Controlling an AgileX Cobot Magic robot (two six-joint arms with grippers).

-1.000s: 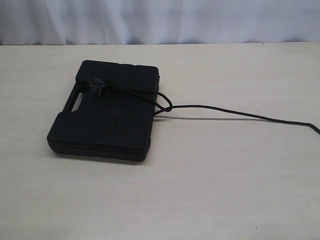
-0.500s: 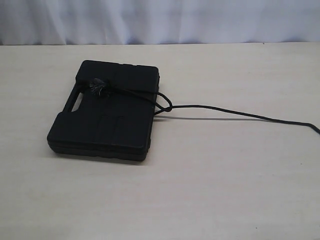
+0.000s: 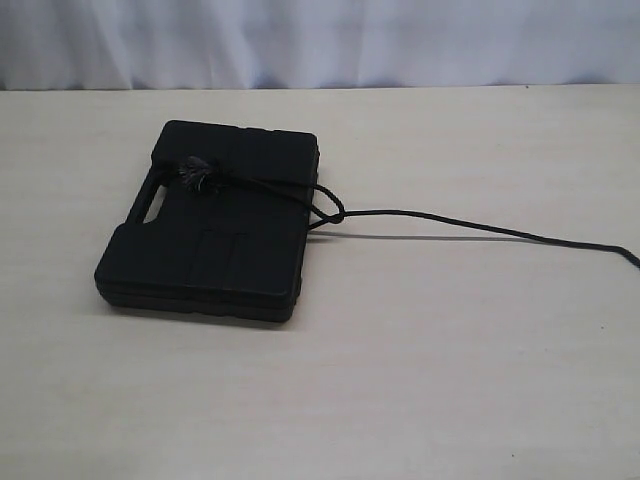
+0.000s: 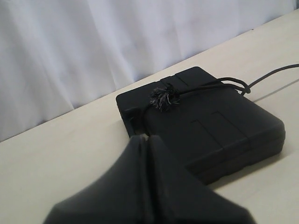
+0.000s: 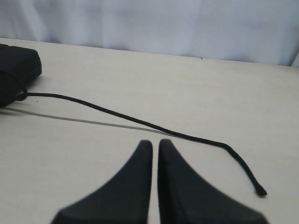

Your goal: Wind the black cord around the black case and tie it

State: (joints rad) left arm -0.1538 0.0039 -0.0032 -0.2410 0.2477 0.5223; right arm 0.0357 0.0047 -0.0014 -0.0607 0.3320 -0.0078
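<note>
Black case (image 3: 200,250) lies flat on table (image 3: 450,360), black cord (image 3: 450,220) crossing its lid to a knot at the edge, tail slack; left gripper (image 4: 145,139) and right gripper (image 5: 155,143) closed, empty, clear, so tie looks done.

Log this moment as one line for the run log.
cord: looped over case, knot at its edge, rest trailing across table | left hand: shut, empty, off case | right hand: shut, empty, off cord

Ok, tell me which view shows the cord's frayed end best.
Left wrist view: the frayed end sits large on the case. The exterior view shows it smaller, the right wrist view only the cord's plain end.
</note>
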